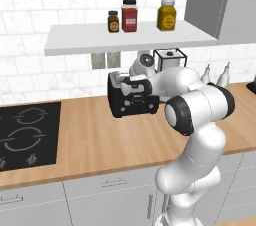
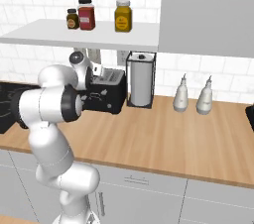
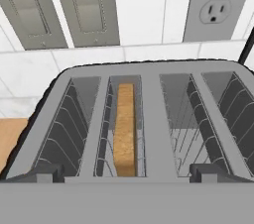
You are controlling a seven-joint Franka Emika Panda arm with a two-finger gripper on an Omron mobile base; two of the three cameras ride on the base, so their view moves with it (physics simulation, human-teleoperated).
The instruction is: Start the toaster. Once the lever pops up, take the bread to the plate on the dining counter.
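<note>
bread [image 3: 124, 129] upright in toaster [image 3: 144, 119] slot, tool [image 3: 127, 173] above

Wood counter [image 1: 100, 135]: light-brown top running along the tiled wall, over grey cabinet fronts.
- Black hob [image 1: 27, 132], inset flush at the left end.
- Toaster [image 1: 131, 101], black with silvery top, standing at the back near the wall, its slots facing up.
- Wire-framed paper-towel holder [image 2: 141, 80], upright with a white roll, just beside the toaster on its right.
- Two pale bottles [image 2: 181, 94] [image 2: 205, 95], upright side by side, further right along the back.

Wall shelf [image 1: 120, 38]: white board above the counter.
- Three jars: small dark one [image 1: 113, 21], red-labelled one [image 1: 129, 15], yellow one [image 1: 166, 14], in a row.
</note>
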